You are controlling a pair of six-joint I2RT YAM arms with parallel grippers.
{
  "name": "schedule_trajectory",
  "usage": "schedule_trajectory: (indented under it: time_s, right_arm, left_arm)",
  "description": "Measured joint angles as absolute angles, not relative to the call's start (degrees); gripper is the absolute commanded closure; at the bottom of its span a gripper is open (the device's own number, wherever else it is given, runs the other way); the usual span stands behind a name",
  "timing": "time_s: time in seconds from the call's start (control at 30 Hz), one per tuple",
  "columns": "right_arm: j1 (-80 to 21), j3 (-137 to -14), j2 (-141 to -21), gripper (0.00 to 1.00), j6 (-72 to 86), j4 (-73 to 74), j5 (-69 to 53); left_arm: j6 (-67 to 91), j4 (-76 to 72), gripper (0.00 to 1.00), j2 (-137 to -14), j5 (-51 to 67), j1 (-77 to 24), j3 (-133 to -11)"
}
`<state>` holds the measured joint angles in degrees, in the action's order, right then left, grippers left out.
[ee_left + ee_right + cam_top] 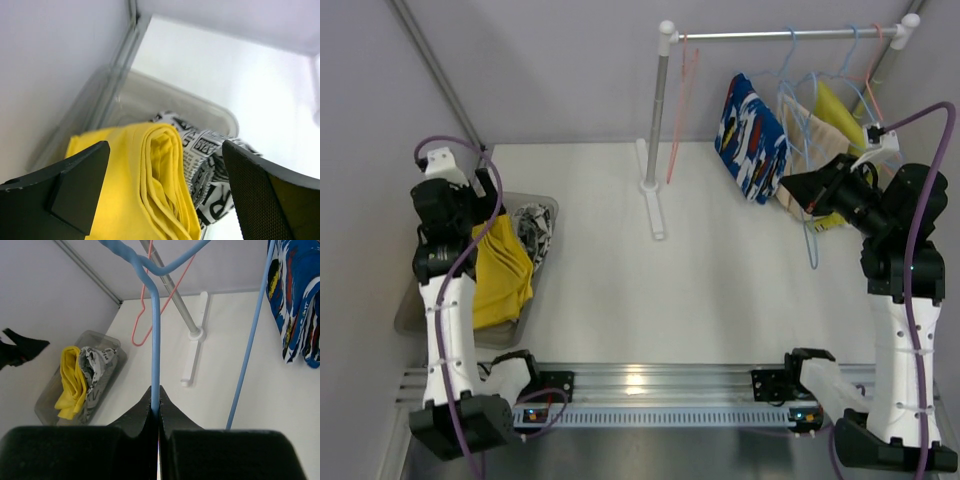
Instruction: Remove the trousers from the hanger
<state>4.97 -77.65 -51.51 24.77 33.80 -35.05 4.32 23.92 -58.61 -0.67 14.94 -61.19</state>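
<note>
Trousers in bright yellow [150, 185] are lying folded in the tray [150, 90], directly under the left pincer [165, 170] and touching the newsprint-patterned trousers [210, 165] beside them. That pincer is gaping wide, holding nothing. Well away from the tray, the right pincer [159, 400] is clamping a blue hanger [155, 340].

I can make out newsprint-style lettering on the black-and-white trousers [207, 165], but no word of it reads clearly.

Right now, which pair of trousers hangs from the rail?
The blue trousers with white and red patches; the yellow trousers and the black-and-white print trousers lie in the grey bin.
</note>
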Motion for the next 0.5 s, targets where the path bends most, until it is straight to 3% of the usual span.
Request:
schedule_trajectory:
  time_s: [0.23, 0.5]
  right_arm:
    - [4.8, -77.8, -52.0, 1.0, 24.0, 36.4, -37.2]
    - [3.3, -79.2, -57.8, 1.0, 25.8, 35.7, -39.0]
  left_arm:
    - [1.8, 30.9, 0.01, -47.4, 4.7, 15.0, -74.7]
    - [3.4, 35.5, 0.01, -45.9, 11.2, 15.0, -73.0]
